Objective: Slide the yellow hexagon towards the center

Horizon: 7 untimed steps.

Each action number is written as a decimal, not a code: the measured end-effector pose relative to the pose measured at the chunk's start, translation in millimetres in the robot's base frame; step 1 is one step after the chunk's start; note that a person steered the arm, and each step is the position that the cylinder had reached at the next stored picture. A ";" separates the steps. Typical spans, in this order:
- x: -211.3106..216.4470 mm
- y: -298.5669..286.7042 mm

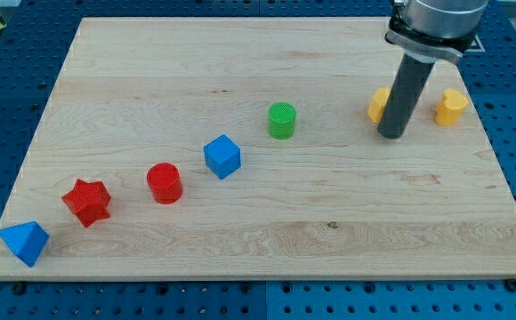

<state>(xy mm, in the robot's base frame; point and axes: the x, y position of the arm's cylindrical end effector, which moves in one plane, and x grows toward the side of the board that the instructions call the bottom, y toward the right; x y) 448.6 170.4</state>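
Note:
Two yellow blocks sit near the view's upper right of the wooden board [267,231]. One yellow block [379,104] is partly hidden behind my rod; its shape cannot be made out. The other yellow block [450,107], which looks like a heart, lies to the right of the rod. My tip [391,135] rests on the board between them, touching or nearly touching the left yellow block, and apart from the right one.
A green cylinder [282,120] stands left of the tip. A blue cube [222,156], a red cylinder [164,183], a red star [87,201] and a blue triangular block [24,242] run diagonally to the view's lower left.

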 end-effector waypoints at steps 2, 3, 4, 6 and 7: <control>-0.8 15.9; -13.8 19.0; -14.8 36.7; -49.2 52.2; -49.4 47.6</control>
<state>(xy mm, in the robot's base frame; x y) 399.2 218.1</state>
